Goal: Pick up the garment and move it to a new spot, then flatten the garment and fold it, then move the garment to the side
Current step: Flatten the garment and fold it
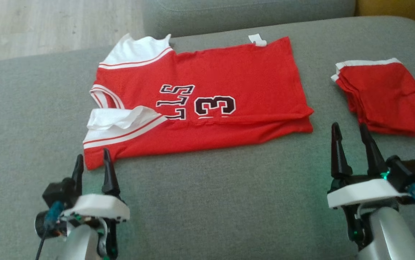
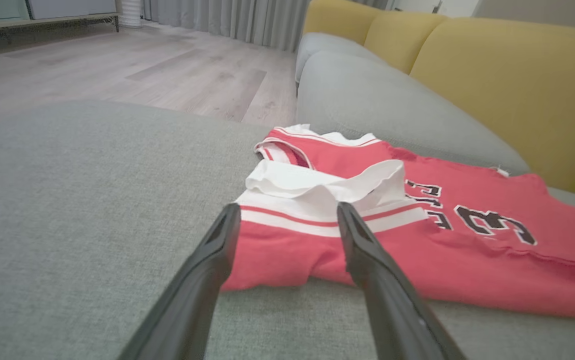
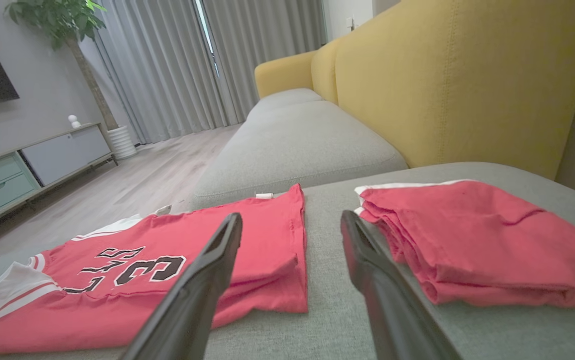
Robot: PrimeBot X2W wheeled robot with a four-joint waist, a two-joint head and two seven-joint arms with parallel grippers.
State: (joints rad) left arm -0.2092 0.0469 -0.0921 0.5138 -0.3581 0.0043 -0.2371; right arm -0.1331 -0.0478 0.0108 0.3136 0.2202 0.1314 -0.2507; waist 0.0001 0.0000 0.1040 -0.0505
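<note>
Head view, left to right. Upper left: pale wooden floor (image 1: 48,25) beyond the edge of the grey sofa cushion (image 1: 211,202), which carries everything else.

Lower left: the left hand (image 1: 93,153), its two dark fingers spread wide and holding nothing. The tips stand at the lower left corner of the jersey (image 1: 207,108); contact with the cloth cannot be told. In the left wrist view the left hand (image 2: 286,207) brackets that same corner, where a white panel with red stripes is rumpled.

Centre: the red jersey lies flat, doubled along its length, with the white-trimmed shoulders toward frame left and the hem toward frame right. Black-and-white lettering and a "3" show on top. A small white label (image 1: 257,39) sticks out at its upper edge.

Lower right: the right hand (image 1: 349,125), fingers likewise wide apart and empty, points at the bare cushion between the jersey's hem and a folded red garment (image 1: 388,101) at the right edge. In the right wrist view the right hand (image 3: 291,216) aims into that gap, with a yellow backrest (image 3: 442,90) at the upper right.
</note>
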